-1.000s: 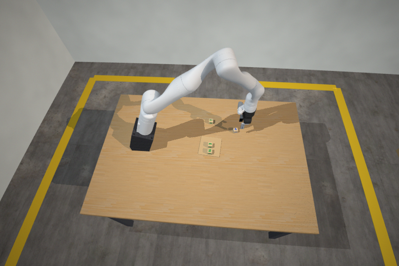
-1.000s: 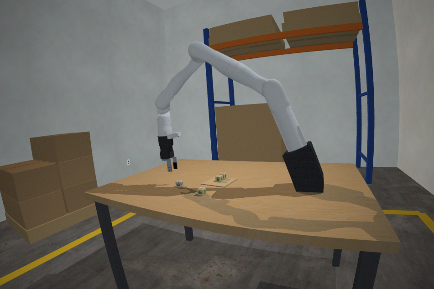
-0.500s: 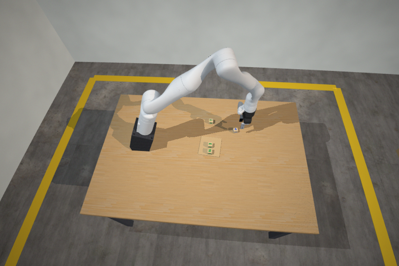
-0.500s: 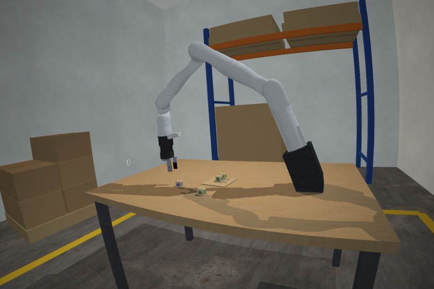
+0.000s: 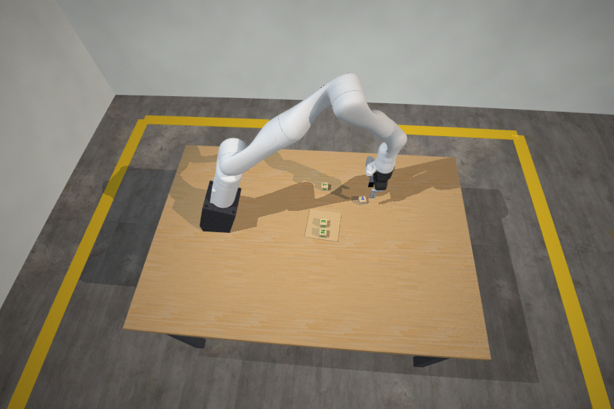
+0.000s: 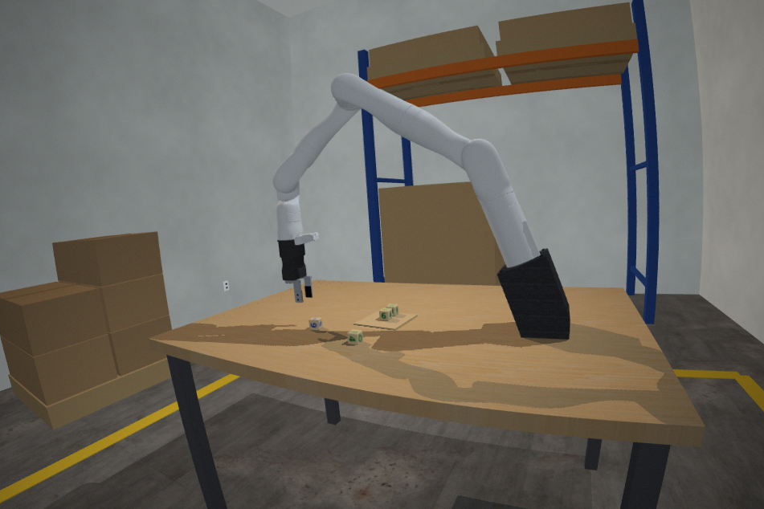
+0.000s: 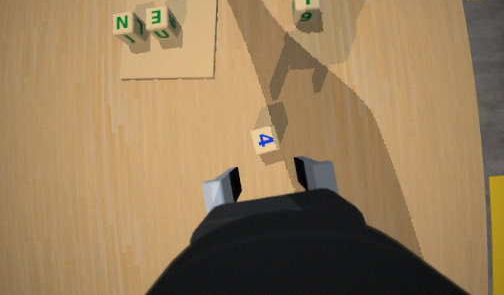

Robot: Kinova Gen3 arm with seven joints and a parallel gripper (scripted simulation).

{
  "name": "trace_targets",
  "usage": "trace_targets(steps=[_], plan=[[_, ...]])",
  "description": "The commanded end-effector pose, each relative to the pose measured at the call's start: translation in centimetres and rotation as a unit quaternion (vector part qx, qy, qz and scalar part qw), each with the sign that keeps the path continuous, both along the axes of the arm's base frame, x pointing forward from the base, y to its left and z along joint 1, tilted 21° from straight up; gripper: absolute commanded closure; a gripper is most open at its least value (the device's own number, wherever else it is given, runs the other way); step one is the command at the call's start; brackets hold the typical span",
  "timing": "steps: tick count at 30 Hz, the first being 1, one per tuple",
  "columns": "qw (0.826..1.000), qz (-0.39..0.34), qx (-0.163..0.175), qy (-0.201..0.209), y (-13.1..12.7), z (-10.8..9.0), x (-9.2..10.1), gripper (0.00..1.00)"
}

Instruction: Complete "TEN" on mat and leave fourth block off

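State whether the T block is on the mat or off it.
Off. The T block lies on bare table, apart from the mat, which holds only the E and N blocks.

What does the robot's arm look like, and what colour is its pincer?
The arm is smooth and white, made of round tube-like pieces joined by rounded elbows. It grows out of a blocky black base. Near its end it turns black, and the pincer has two small grey fingers with dark inner faces. No cables or markings show on it.
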State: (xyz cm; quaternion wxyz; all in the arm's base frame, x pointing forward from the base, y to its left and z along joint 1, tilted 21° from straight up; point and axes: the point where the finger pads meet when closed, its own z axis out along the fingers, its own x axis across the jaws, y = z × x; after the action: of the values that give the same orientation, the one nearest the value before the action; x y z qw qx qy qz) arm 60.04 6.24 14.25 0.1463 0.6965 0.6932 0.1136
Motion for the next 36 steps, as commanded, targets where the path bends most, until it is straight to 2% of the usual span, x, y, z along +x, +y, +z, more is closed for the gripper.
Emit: trace_targets(steps=[1,14,19,21,25,29,33,36], plan=[[1.0,0.0,0.003,0.002,0.2,0.0,-0.1,0.0],[1.0,0.001,0.004,-0.003,0.0,0.0,-0.1,0.0],[1.0,0.008,-0.001,-0.005,-2.1,-0.8,-2.0,0.0],[1.0,0.008,-0.001,-0.005,-2.1,-0.8,-2.0,0.0],[1.0,0.01,-0.004,-0.005,-4.8,-2.2,-5.2,0.0],[1.0,0.008,-0.004,-0.004,-7.6,-3.6,-9.5,0.0],[1.0,0.004,0.001,-0.003,-9.4,-4.7,-13.6,0.0],[1.0,0.003,0.004,-0.003,-10.1,-5.2,-15.7,0.0]])
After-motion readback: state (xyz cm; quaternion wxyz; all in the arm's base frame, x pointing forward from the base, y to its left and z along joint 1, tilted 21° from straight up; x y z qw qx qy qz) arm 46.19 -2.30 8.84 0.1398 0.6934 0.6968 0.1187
